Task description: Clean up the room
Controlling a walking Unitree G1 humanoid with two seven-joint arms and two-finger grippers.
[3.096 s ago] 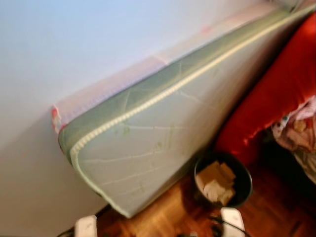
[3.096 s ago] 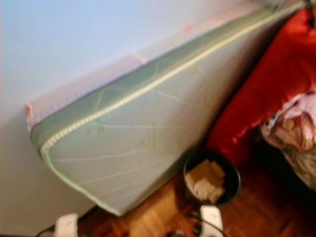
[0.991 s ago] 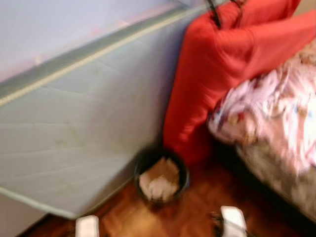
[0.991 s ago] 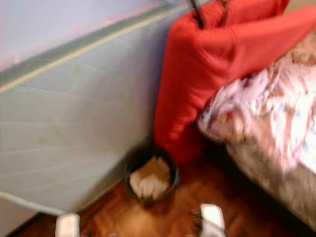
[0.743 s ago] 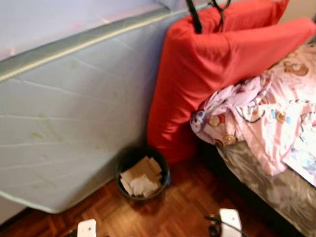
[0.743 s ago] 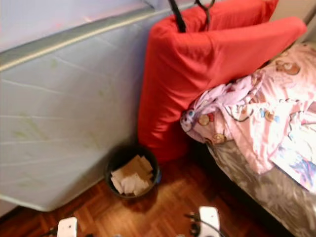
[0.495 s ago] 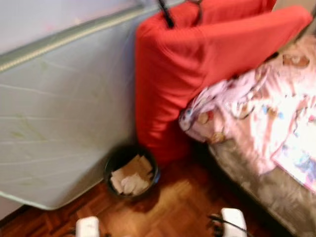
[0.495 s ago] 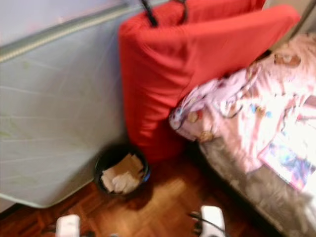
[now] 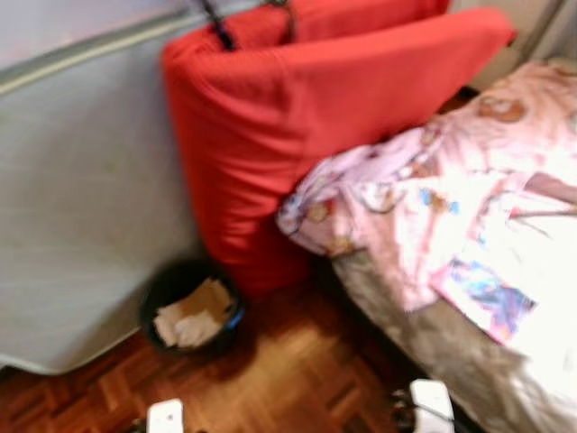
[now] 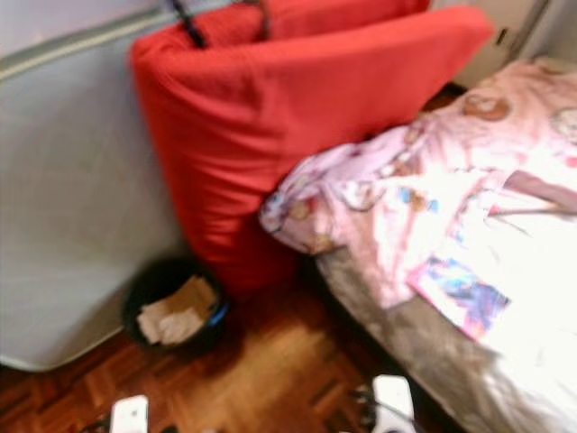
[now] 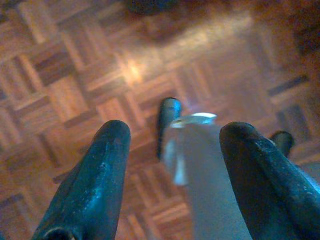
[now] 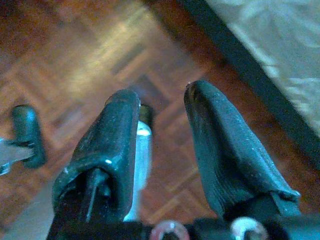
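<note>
A black waste bin (image 9: 187, 313) holding crumpled paper stands on the parquet floor, against a pale mattress (image 9: 81, 180) that leans on the wall. A big red cushion (image 9: 297, 117) leans beside it, at the head of the bed. A rumpled pink printed blanket (image 9: 424, 207) lies on the bed (image 9: 433, 347). Both arms hang low over the floor. My left gripper (image 11: 175, 131) is open with nothing between its fingers. My right gripper (image 12: 162, 95) is open too, close to the bed's dark edge (image 12: 240, 80).
Parquet floor (image 9: 297, 379) runs between the bin and the bed. White parts of my arms (image 9: 431, 404) show at the picture's lower edge. A black strap (image 9: 215, 16) sticks up behind the red cushion. The eye views are blurred.
The camera has swung to the right: the mattress and bin slid left in the picture, and the bed with its pink blanket came into view. Nothing in the room itself moved.
</note>
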